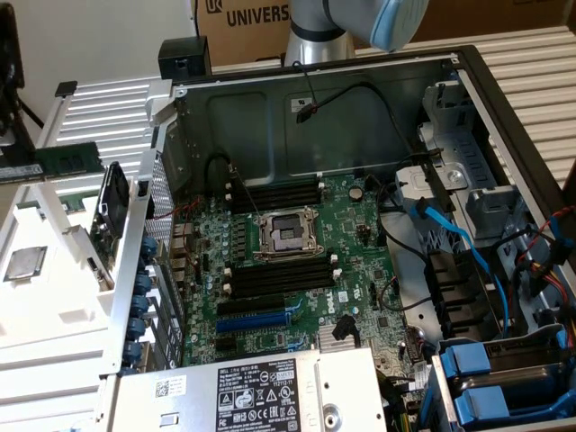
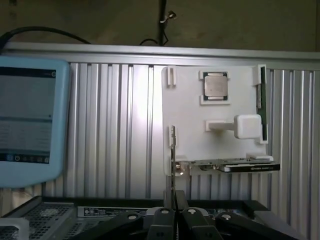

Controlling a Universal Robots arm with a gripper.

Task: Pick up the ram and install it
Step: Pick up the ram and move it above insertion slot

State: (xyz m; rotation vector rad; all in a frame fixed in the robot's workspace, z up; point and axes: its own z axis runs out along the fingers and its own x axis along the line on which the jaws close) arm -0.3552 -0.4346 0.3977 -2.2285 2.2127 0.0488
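Metal walls of the big open computer case (image 1: pixel 504 90) take up most of the exterior view, and you can see the wide green board (image 1: pixel 360 243) lying flat inside it. Your grey arm (image 1: pixel 315 31) stands at the back, behind the case. Outside the case, on the exterior view's left, the white holder (image 1: pixel 63 315) sits on the ribbed metal table (image 1: pixel 531 63). In the wrist view a pale blue screen box (image 2: pixel 30 120) is off to one side of that holder. A card with a black side (image 1: pixel 108 211) stands on its edge along the side of the holder closest to the case. The ram (image 1: pixel 54 162), a long thin green stick, is held in your gripper above the holder in the exterior view. It is well apart from the long black slots (image 1: pixel 274 193) on the board. A small square silver chip (image 2: pixel 215 86) lies flat in its own pocket on the holder, apart from the ram. Your gripper (image 2: pixel 174 195) has its two dark fingers pressed together with the ram between them. In the wrist view it is nearest to the card's side of the holder, and it is holding the ram.
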